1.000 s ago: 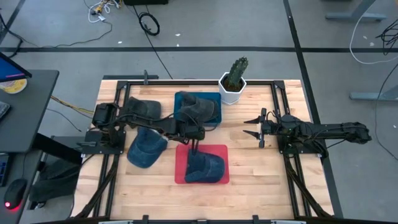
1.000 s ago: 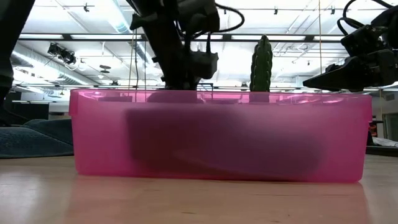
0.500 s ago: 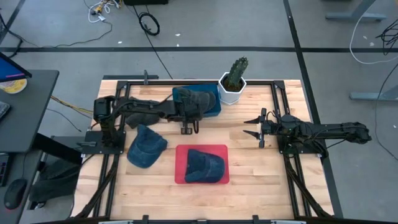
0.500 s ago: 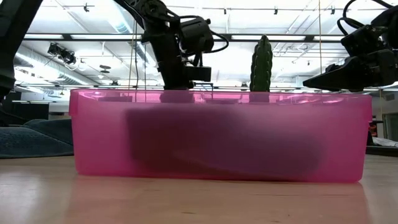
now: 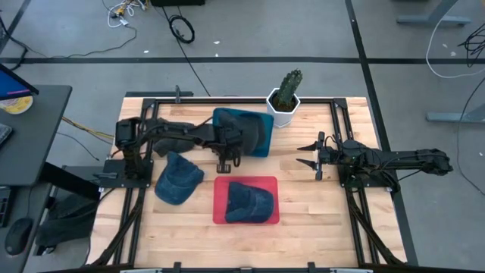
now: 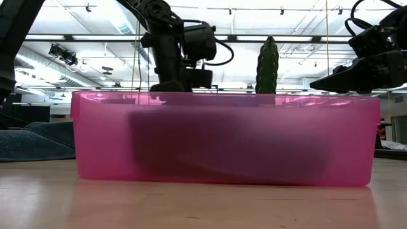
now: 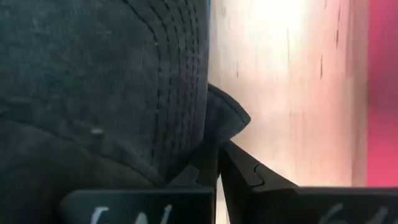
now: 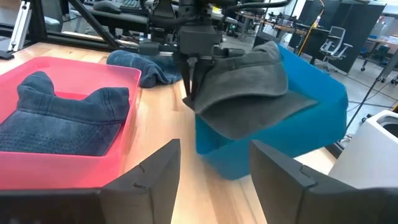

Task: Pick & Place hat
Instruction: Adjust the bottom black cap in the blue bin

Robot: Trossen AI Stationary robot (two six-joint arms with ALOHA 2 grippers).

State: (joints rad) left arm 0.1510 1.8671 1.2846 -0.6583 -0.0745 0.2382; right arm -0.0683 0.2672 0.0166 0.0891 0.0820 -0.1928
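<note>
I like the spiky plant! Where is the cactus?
In the high view the cactus stands in its white pot at the table's far edge, near the middle, right beside the blue bin.

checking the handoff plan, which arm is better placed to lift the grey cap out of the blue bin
Left. The left gripper is already pinched shut on the brim of the grey fabric cap at the blue plastic bin. The right gripper hangs open, apart from it, off to the side.

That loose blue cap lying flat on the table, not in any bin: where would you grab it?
Probably by its brim edge, coming from above. The loose blue cap lies flat on the table, its soft crown slumped, so the thin brim is the part that two fingers can pinch.
</note>
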